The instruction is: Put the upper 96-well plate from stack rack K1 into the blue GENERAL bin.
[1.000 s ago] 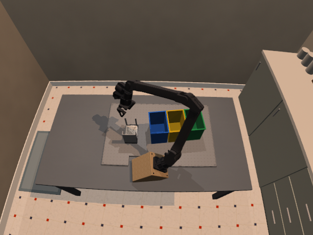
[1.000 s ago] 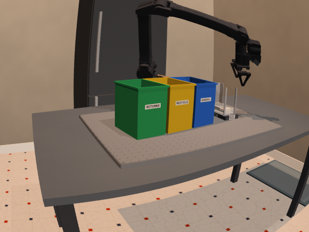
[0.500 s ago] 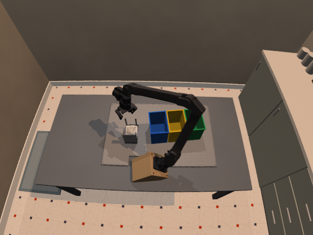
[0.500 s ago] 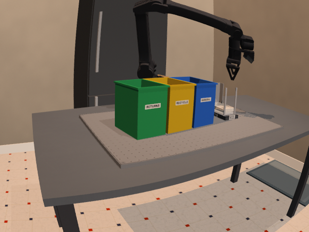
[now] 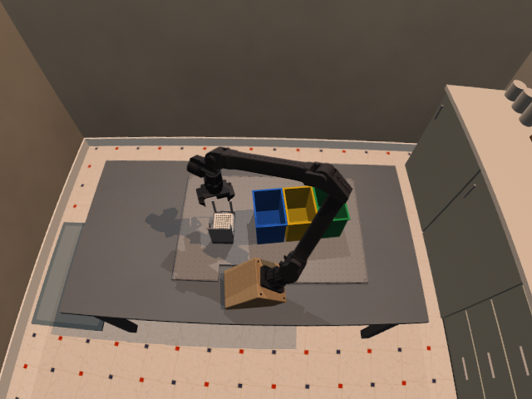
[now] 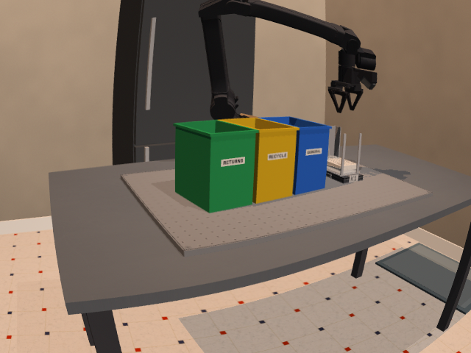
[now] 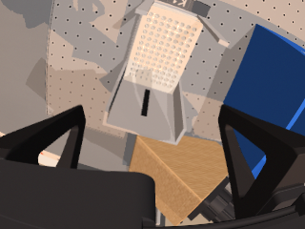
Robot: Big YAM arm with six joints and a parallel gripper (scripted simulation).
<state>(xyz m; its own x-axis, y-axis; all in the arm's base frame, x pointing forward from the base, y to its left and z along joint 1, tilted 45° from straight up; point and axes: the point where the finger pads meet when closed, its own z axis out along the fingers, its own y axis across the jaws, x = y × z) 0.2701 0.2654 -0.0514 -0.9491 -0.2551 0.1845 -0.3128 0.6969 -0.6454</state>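
Note:
The stack rack K1 [image 5: 222,228] stands on the perforated board left of the bins, with thin upright posts. The upper 96-well plate [image 5: 223,221] lies on top in it, white with a grid of wells; it also shows in the wrist view [image 7: 162,48] and in the exterior view [image 6: 338,164]. The lower plate is mostly hidden beneath it. My gripper [image 5: 216,199] [image 6: 345,102] is open and empty, hanging well above the rack and slightly behind it. The blue GENERAL bin [image 5: 269,214] [image 6: 310,154] stands upright right of the rack.
The yellow RECYCLE bin [image 5: 299,211] and the green RETURNS bin [image 5: 337,219] stand upright in a row with the blue one. My arm's upper arm passes over the green bin. The tan base block [image 5: 251,283] sits at the board's front edge.

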